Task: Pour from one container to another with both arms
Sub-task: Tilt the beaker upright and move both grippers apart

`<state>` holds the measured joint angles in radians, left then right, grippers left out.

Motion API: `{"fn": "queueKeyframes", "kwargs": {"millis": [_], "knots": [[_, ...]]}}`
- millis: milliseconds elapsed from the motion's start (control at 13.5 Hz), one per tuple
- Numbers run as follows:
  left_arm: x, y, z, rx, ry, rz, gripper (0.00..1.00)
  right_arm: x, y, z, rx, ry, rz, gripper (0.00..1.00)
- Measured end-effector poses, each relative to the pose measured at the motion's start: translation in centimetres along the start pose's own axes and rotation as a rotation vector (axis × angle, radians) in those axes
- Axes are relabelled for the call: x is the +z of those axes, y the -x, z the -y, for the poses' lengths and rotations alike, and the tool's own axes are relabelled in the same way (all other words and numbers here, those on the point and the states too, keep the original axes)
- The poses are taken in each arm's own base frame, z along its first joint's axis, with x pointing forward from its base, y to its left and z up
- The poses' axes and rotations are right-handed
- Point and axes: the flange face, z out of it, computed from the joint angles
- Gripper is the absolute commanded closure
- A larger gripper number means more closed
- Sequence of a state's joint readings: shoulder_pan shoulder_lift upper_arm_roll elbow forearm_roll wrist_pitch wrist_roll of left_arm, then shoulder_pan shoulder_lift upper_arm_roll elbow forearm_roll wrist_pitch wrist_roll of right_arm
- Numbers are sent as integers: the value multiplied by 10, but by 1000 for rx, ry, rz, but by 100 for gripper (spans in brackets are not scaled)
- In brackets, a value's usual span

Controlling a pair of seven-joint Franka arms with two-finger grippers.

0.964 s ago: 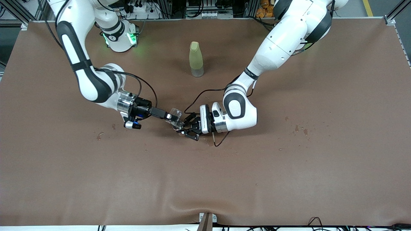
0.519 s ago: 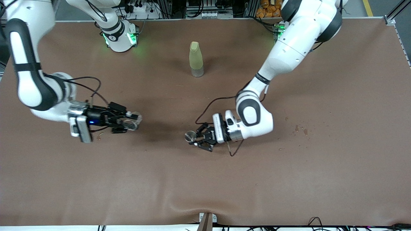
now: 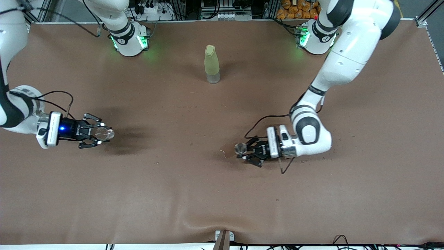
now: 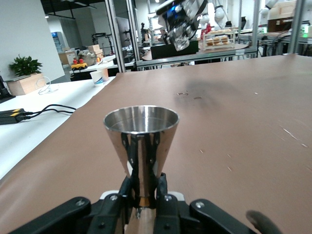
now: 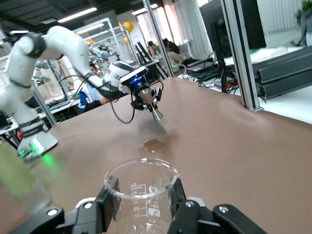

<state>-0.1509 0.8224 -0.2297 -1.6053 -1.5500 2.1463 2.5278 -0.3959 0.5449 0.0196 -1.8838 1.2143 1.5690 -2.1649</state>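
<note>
steel cup in left hand, beaker in right hand

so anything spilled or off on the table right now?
Yes: a small wet patch on the table shows in the right wrist view, under the left end effector holding the metal cup. Small drops mark the table top.
</note>
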Motion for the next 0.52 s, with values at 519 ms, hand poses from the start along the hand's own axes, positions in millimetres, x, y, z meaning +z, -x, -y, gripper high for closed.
{"fn": "queueKeyframes", "kwargs": {"millis": [519], "knots": [[-179, 50, 4, 31, 156, -16, 100, -63, 127, -16, -191, 20, -13, 94]]}}
